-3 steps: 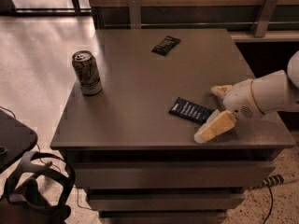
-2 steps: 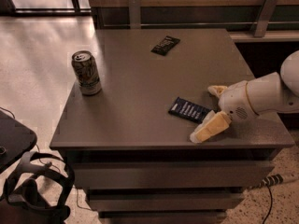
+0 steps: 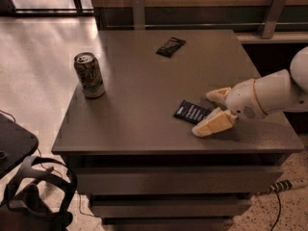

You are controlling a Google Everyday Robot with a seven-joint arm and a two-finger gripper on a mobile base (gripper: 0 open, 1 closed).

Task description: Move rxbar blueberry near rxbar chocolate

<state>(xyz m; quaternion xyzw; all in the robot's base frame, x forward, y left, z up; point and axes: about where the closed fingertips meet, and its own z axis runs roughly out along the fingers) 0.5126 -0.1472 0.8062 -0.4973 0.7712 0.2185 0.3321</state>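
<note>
A flat rectangular dark navy-blue snack bar wrapper with rows of white lettering, the rxbar blueberry (image 3: 190,111), lies flat on the grey-brown square table top (image 3: 144,95), in its front right part and a little askew to the front edge. The robot's white arm (image 3: 269,96) reaches in from the right, low over the table. Its two-finger gripper (image 3: 202,113), with cream-coloured fingers, sits right at the bar's right end. The fingers are partly open and closing: one finger (image 3: 219,95) lies just beyond the bar's far right corner, the other finger (image 3: 214,123) just beside its near right corner, and the end of the wrapper lies between them. Whether either finger touches the wrapper cannot be told, and nothing is clamped. The rxbar chocolate (image 3: 171,46), a flat rectangular black snack bar wrapper with faint pale lettering, lies angled near the table's back edge, roughly mid-width and well apart from the navy bar and the gripper. A pale printed metal drink can (image 3: 89,75) with a silver top stands upright near the table's left edge, well apart from both bars. Grey drawer fronts (image 3: 163,179) sit under the table top, a black looped headset-like object (image 3: 33,191) lies on the floor at lower left, and a dark cable (image 3: 277,211) trails at lower right
</note>
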